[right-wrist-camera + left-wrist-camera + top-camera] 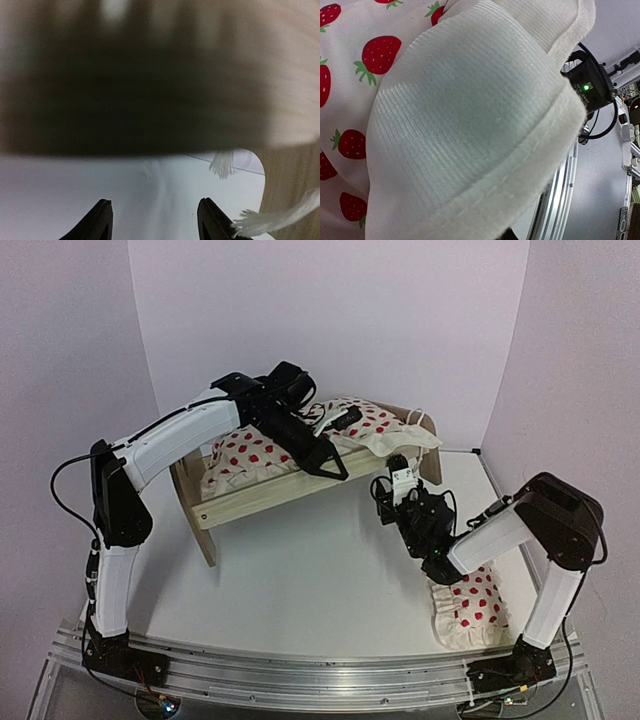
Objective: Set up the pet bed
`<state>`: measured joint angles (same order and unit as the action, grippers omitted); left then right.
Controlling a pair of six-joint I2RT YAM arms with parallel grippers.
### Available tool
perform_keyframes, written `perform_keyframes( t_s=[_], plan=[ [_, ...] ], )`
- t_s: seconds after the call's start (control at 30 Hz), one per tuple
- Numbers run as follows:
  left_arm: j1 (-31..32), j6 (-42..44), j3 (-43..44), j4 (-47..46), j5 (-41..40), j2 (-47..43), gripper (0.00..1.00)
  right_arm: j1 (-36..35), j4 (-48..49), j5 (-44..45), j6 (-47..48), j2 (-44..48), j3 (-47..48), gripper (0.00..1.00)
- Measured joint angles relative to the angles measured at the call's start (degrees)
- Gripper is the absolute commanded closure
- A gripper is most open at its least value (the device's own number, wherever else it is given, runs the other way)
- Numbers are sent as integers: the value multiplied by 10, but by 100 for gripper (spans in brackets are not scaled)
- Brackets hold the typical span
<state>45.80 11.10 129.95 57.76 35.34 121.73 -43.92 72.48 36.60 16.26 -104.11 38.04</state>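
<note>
The pet bed (268, 502), a light plywood frame, is held up over the middle of the table. A cream blanket with red strawberries (258, 453) covers its top, so the mattress is hidden. My left gripper (335, 468) reaches down over the bed's near rail and is shut on it. In the left wrist view the blanket's white ribbed underside (470, 115) drapes over the fingers and hides them. My right gripper (392, 483) hovers just off the bed's right end. It stands open with nothing between its fingers (155, 201), well above the table, facing a blurred wooden board (150, 75).
A strawberry-print pillow (472, 608) lies at the near right, partly under the right arm. White frayed threads (225, 163) hang below the bed's edge near the right fingertips. Pale walls enclose the table on three sides. An aluminium rail (320, 670) runs along the near edge.
</note>
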Motion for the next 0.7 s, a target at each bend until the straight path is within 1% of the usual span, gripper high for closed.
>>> perform_keyframes(
  t_s=[0.17, 0.3, 0.37, 0.4, 0.47, 0.5, 0.57, 0.6, 0.63, 0.7],
  plan=[
    [-7, -4, 11, 2, 11, -4, 100, -2, 42, 63, 104, -55, 68, 44],
    [-22, -5, 11, 1, 25, -11, 100, -4, 57, 74, 175, -67, 92, 45],
    [-28, -5, 11, 1, 33, -15, 100, -3, 60, 69, 191, -65, 84, 45],
    [-30, -5, 11, 1, 37, -17, 100, -3, 58, 63, 193, -62, 72, 48],
    [-33, -3, 11, 4, 44, -21, 100, -1, 48, 30, 171, -43, 26, 52],
    [-34, -2, 11, 4, 45, -22, 100, -1, 40, 7, 154, -28, -3, 53],
    [-34, 1, 10, 7, 45, -24, 100, 3, -4, -55, 104, 32, -61, 49],
    [-34, 4, 8, 8, 45, -26, 100, 3, -48, -81, 74, 74, -76, 47],
    [-34, 9, 4, 10, 45, -28, 100, 3, -114, -105, 45, 124, -80, 46],
    [-32, 21, -17, 8, 43, -39, 100, 3, -262, -145, -23, 233, -54, 46]
  ],
)
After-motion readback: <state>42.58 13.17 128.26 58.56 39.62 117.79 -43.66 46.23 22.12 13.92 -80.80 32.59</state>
